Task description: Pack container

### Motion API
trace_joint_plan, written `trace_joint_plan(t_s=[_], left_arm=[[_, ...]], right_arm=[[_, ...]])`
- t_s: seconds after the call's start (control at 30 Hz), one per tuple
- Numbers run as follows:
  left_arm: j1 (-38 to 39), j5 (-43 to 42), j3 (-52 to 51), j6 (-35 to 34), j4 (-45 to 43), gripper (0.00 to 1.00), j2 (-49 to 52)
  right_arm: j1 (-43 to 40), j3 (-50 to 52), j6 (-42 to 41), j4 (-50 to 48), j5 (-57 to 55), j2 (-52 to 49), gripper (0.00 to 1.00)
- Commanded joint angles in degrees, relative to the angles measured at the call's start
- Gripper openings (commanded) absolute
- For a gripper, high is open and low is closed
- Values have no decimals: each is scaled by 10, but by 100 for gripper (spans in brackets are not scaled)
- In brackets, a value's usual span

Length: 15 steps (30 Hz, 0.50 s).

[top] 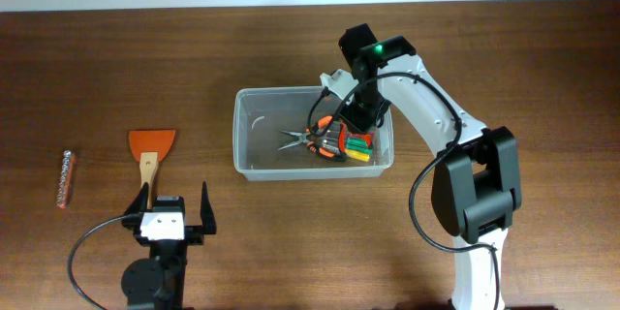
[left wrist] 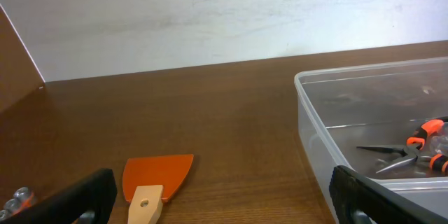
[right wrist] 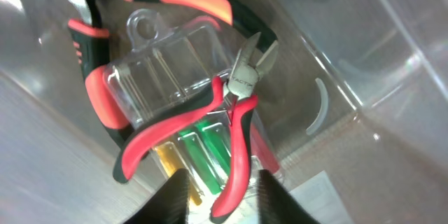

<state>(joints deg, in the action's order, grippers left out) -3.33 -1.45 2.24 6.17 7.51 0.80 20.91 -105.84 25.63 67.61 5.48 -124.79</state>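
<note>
Right gripper (right wrist: 222,182) stands parted astride the red-handled cutters (right wrist: 236,89), lying on the clear bit case (right wrist: 168,63) inside the container (top: 257,150) at mid-bench. Best withdraw straight up, clear of handles; left gripper (top: 174,215) stands spread near the front edge.

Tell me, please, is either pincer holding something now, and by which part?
Nothing seems held. The left pincer is open and empty. The right pincer stands open around one handle of the red cutters, not clamping it.

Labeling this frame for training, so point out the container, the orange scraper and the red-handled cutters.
container (top: 262,145): overhead view, bare floor near its left wall.
orange scraper (top: 152,142): overhead view, blade.
red-handled cutters (right wrist: 239,85): right wrist view, metal head near pivot.
</note>
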Motion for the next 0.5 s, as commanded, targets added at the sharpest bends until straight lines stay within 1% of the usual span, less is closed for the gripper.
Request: trace_joint_plan(t_s=[0.0,0.07,0.13,0.2,0.23,0.4,0.47], left_arm=[[3,2,-3,-5,0,99,-5],[3,2,-3,-5,0,99,-5],[3,2,-3,-5,0,99,-5],[3,2,-3,-5,0,99,-5],[3,2,-3,-5,0,99,-5],[3,2,-3,-5,0,99,-5],[3,2,-3,-5,0,99,-5]], right_arm=[[-3,-15,-20,7,5,-3,41],[-3,-47,-26,30,5,-3,44],[-4,-100,-26,66,3,-3,53],[-5,-164,-26,102,2,-3,87],[-7,-198,-26,119,0,-3,99],[-30,-359,-27,205,-46,0,99],[-53,-407,-53,229,-68,9,99]])
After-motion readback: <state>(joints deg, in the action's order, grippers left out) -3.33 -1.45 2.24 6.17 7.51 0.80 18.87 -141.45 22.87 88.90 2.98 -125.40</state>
